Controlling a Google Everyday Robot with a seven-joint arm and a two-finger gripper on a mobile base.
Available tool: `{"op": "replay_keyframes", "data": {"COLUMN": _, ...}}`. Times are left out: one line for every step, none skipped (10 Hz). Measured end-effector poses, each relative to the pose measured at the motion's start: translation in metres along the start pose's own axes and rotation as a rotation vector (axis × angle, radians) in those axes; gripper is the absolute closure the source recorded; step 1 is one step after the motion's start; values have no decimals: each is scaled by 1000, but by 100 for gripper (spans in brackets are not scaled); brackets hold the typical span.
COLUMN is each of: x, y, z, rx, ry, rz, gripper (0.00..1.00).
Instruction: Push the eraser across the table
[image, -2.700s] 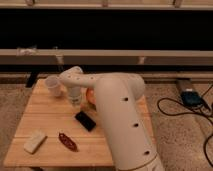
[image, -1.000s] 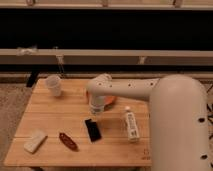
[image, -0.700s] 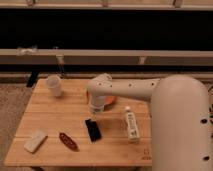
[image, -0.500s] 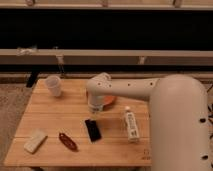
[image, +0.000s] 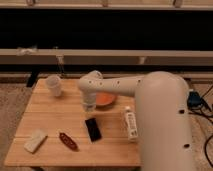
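The eraser (image: 92, 129) is a small flat black block lying on the light wooden slatted table (image: 50, 112), near its middle and toward the front edge. My gripper (image: 89, 106) points down just behind the eraser, a short gap away from its far end. The large white arm (image: 160, 115) reaches in from the right and covers the table's right side.
A white cup (image: 54, 85) stands at the back left. An orange dish (image: 106, 99) sits just right of the gripper. A white bottle (image: 131, 124) lies right of the eraser. A whitish block (image: 35, 140) and a dark red oblong object (image: 68, 141) lie front left.
Since the earliest frame the arm has swung from the left side to the table's middle, and the eraser sits a little nearer the front edge. In the last second the gripper edged slightly left.
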Motion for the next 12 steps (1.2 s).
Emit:
{"op": "replay_keyframes", "data": {"x": -1, "y": -2, "z": 1, "rx": -1, "ry": 5, "rz": -5, "gripper": 100}}
{"op": "replay_keyframes", "data": {"x": -3, "y": -3, "z": 4, "rx": -8, "ry": 16, "rz": -14, "gripper": 100}}
{"op": "replay_keyframes", "data": {"x": -3, "y": -4, "z": 6, "rx": -12, "ry": 21, "rz": -16, "gripper": 100}}
{"op": "replay_keyframes", "data": {"x": -1, "y": -4, "z": 8, "rx": -16, "ry": 26, "rz": -16, "gripper": 100}}
{"op": "replay_keyframes", "data": {"x": 1, "y": -3, "z": 10, "rx": -22, "ry": 32, "rz": -15, "gripper": 100}}
{"op": "replay_keyframes", "data": {"x": 2, "y": -2, "z": 13, "rx": -29, "ry": 38, "rz": -17, "gripper": 100}}
{"op": "replay_keyframes", "data": {"x": 3, "y": -1, "z": 15, "rx": -35, "ry": 41, "rz": -18, "gripper": 100}}
{"op": "replay_keyframes", "data": {"x": 5, "y": 0, "z": 16, "rx": -39, "ry": 43, "rz": -17, "gripper": 100}}
{"op": "replay_keyframes", "data": {"x": 8, "y": 2, "z": 18, "rx": -45, "ry": 46, "rz": -15, "gripper": 100}}
{"op": "replay_keyframes", "data": {"x": 9, "y": 4, "z": 19, "rx": -49, "ry": 49, "rz": -15, "gripper": 100}}
{"op": "replay_keyframes", "data": {"x": 11, "y": 6, "z": 20, "rx": -52, "ry": 50, "rz": -15, "gripper": 100}}
{"op": "replay_keyframes", "data": {"x": 13, "y": 9, "z": 21, "rx": -60, "ry": 52, "rz": -15, "gripper": 100}}
